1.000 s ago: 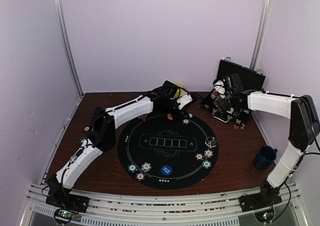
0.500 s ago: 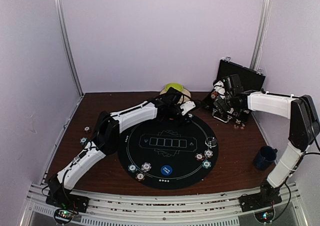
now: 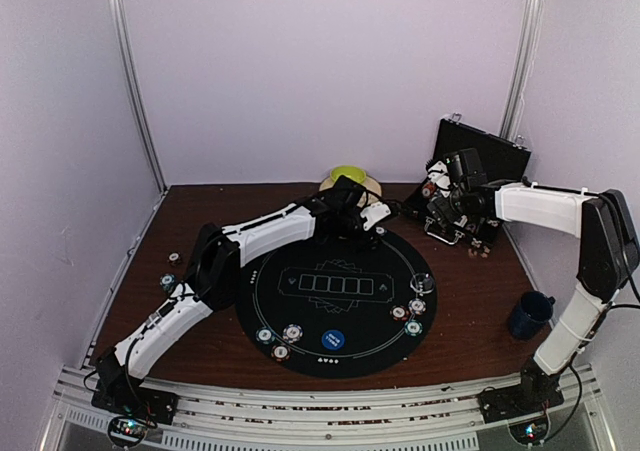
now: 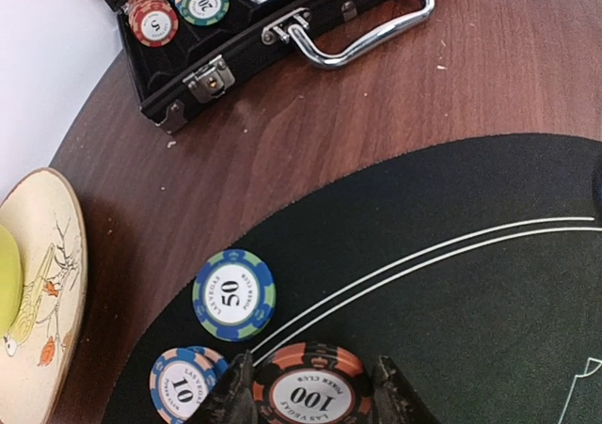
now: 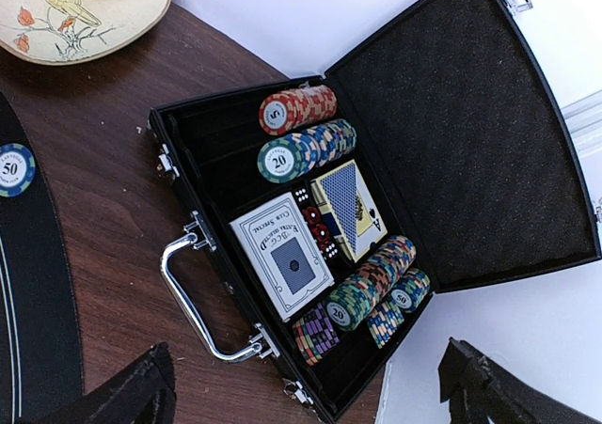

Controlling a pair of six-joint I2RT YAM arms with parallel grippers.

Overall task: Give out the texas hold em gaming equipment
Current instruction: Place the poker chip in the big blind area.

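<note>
Left pincer (image 4: 312, 375) clasps orange 100 chip (image 4: 310, 393) flat, face up.

A green bowl (image 3: 345, 173) sits on a plate (image 5: 66, 20) at twelve o'clock on the table (image 3: 480, 306); a blue mug (image 3: 528, 316) stands at four o'clock.

Both arms are built alike, with rounded white shell links joined by bulky black joint housings. The left arm (image 3: 270, 226) has a black base (image 3: 125, 399) at seven o'clock in the overhead view, and the right arm (image 3: 540, 209) has a matching black base (image 3: 515, 403) at five o'clock. Small green and red lights glow at the six o'clock side of each base. A thin black cable (image 3: 632, 296) loops beside the right elbow, at three o'clock. The left tool (image 4: 315, 400) has dark, tapered fingers (image 4: 233, 403). The right tool (image 5: 306, 391) has matte black fingers (image 5: 132, 396) with blunt, angular tips.
</note>
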